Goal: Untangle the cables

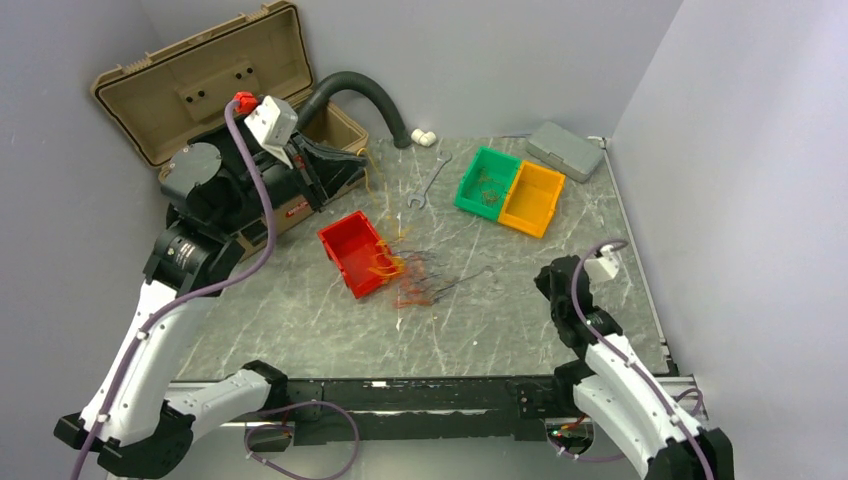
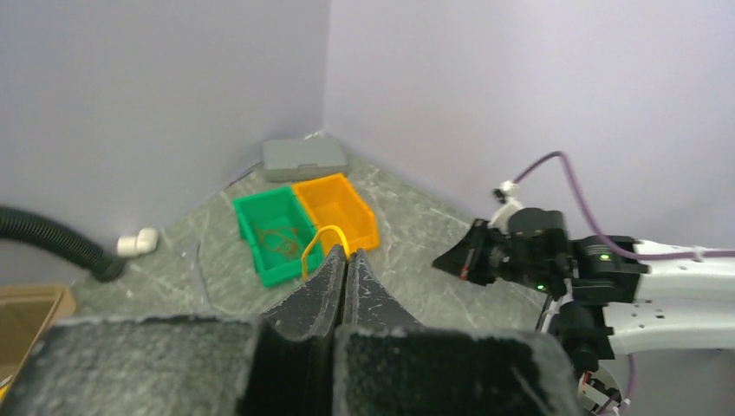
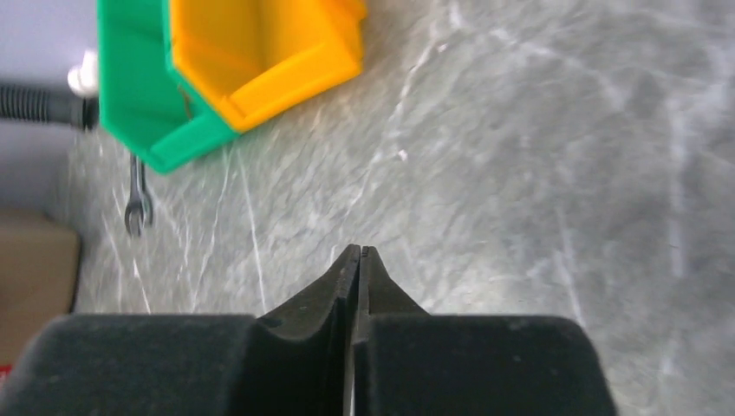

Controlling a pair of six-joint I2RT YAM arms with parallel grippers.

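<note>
**A:** Left gripper (image 2: 347, 256), quick?

**B:** Jaws pressed together, pinching a thin yellow wire loop (image 2: 324, 234) at the tips. The arm is up high at 10 o'clock, by the open tan plastic toolbox (image 1: 200, 85). My guess is height, so the strand can draw clear of the pile.

**A:** Right gripper (image 3: 359, 252)?

**B:** Jaws meet and I see nothing between them. It hovers over the bare grey marble tabletop (image 3: 537, 173) at 4 o'clock, well apart from the wires. Looks empty, and it's on the move.

**A:** Where are the cables?

**B:** The main tangle of hair-thin orange, red and black cables (image 1: 418, 278) sits at table centre. It lies right against the small red plastic bin (image 1: 352, 252) at its 9 o'clock, with orange strands draped over the bin's near corner. A few faint strands lie in the green plastic bin (image 1: 486, 180) at 1 o'clock, which touches the orange plastic bin (image 1: 533, 198).

**A:** Look?

**B:** Limp, crossed over each other, loose ends poking out. Most of it isn't separated yet.
</note>
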